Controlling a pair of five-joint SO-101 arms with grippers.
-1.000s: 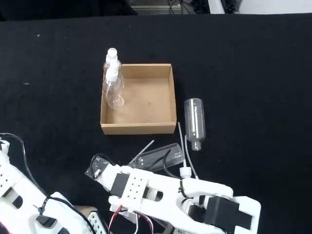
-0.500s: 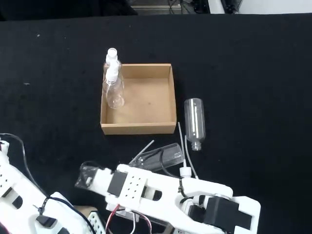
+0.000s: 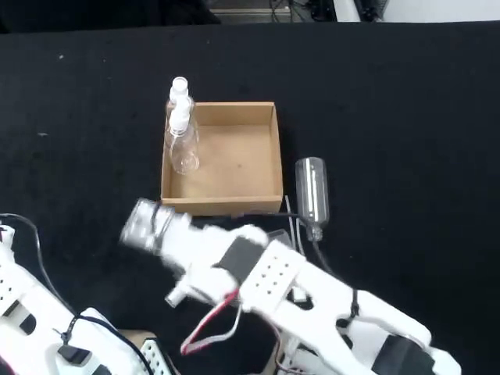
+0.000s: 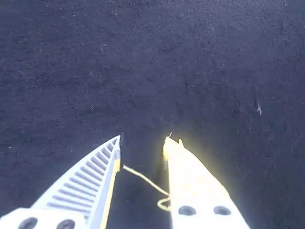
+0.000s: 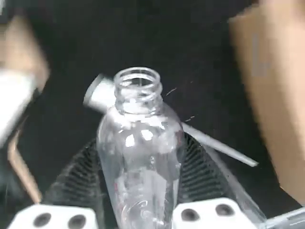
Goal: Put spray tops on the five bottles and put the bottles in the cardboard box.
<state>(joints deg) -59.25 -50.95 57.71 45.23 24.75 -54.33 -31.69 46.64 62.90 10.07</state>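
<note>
Gripping the bare bottle (image 5: 139,138) by its body, right gripper (image 5: 141,164) clenched on it from both sides, mouth pointing away from the wrist. Clear thin plastic, apparently empty, threaded neck open, no top fitted. Held above the black table (image 3: 406,117), just off the near corner of the cardboard box (image 3: 223,205) on the left arm's side. Judged step: pairing this bottle with a loose spray top (image 5: 97,93), a white cap with a long thin tube, lying beyond the mouth in the right wrist view. To do it well: hold the bottle steady with the mouth up, feed the tube in first, seat the cap square on the threads before turning, and go easy on the squeeze, since walls this thin probably dent. Probably work for the other arm too. Left gripper (image 4: 143,143) released, jaws apart over bare table, only a stray thread (image 4: 143,179) between them. Farther out, a topped bottle (image 3: 182,144) inside the box against its wall, and a second topped bottle (image 3: 179,90) at the back corner, inside or outside not clear. Across the box, an uncapped lying bottle (image 3: 312,191) on its side near the opposite wall.
</note>
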